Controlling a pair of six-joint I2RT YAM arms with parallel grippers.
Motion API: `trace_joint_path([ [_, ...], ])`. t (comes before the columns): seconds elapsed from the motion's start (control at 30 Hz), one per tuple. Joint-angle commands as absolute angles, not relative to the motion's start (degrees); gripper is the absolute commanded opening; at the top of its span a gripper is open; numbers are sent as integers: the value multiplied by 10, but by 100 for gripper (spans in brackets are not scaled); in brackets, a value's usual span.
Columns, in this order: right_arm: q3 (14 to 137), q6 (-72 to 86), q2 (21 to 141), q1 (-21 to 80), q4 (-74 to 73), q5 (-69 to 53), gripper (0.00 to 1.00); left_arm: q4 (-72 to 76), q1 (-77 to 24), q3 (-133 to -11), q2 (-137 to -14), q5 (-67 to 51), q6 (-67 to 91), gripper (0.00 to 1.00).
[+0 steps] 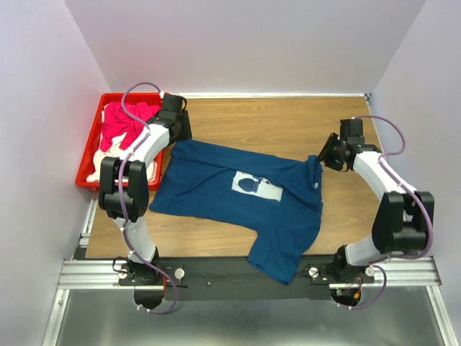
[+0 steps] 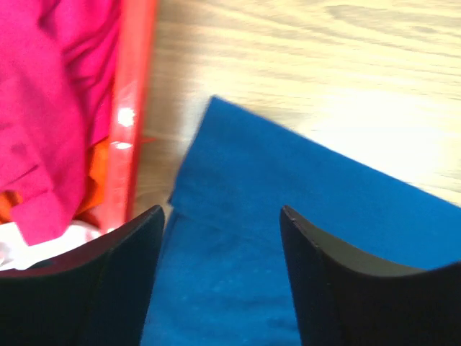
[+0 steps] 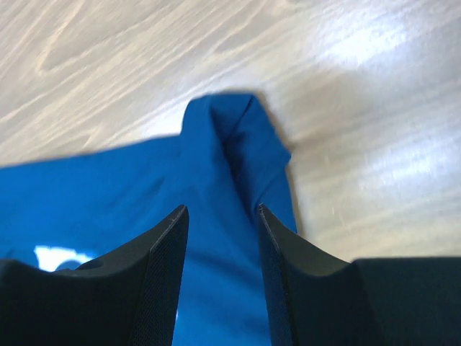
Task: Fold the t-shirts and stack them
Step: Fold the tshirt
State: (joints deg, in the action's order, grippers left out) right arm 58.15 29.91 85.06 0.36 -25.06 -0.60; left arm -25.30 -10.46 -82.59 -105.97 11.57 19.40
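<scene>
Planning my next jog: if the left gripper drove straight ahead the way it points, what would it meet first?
The left gripper would likely land on the navy t-shirt, near its corner beside the red crate; blue cloth fills the gap ahead. Depth unclear.

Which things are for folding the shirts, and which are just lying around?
For the job: navy t-shirt, pink t-shirt, white t-shirt, orange t-shirt.
Just lying about: red crate holding the spare shirts, wooden table.

Navy t-shirt (image 1: 209, 189) lies spread, print up; pink t-shirt (image 1: 126, 124) crumpled.
</scene>
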Motion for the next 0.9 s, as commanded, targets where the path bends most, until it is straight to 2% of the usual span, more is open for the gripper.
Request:
trace_joint_path([
  [0.0,613,321,906,3,-197,26,50,-245,-132,-854,-1078,123,193,69],
  [0.2,654,330,976,3,-179,12,49,-248,-134,-889,-1156,127,187,57],
  [0.4,688,324,1026,3,-179,-14,48,-257,-133,-912,-1212,130,180,55],
  [0.87,669,282,1076,2,-191,-48,45,-261,-128,-902,-1249,113,179,54],
])
